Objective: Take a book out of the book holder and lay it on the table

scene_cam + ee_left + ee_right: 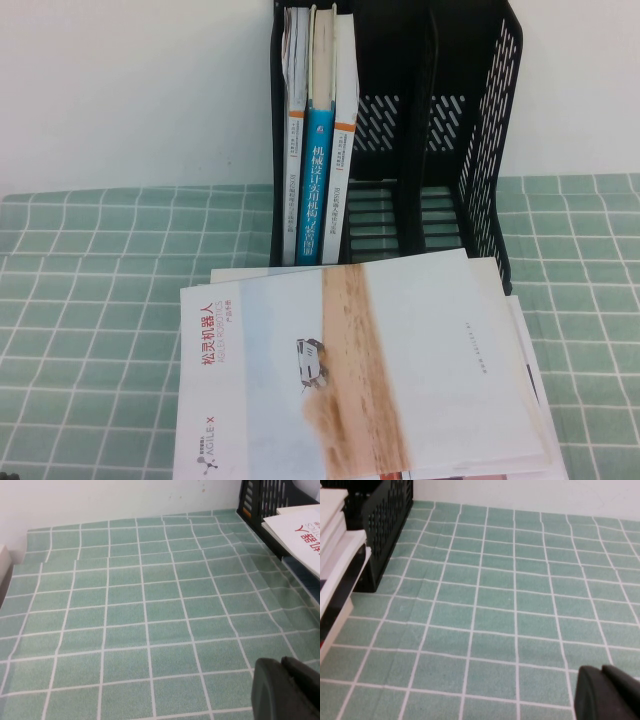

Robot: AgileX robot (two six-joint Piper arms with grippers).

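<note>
The black book holder (470, 150) stands upright at the back of the green grid table (90, 300). Its left compartment holds three upright books: the book with a white spine and orange band (345, 185), a blue-spined book (318, 180), and another white-spined book (291, 150). The other two compartments look empty. Neither gripper shows in the high view. My left gripper (282, 685) is shut and empty, low over bare cloth to the left of the holder (265, 500). My right gripper (602, 690) is shut and empty over bare cloth to the right of the holder (385, 525).
A large pale booklet with a sandy-brown stripe (370, 370) lies on a stack of papers in front of the holder. It also shows in the left wrist view (300, 535) and the right wrist view (335, 555). A white wall runs behind the table.
</note>
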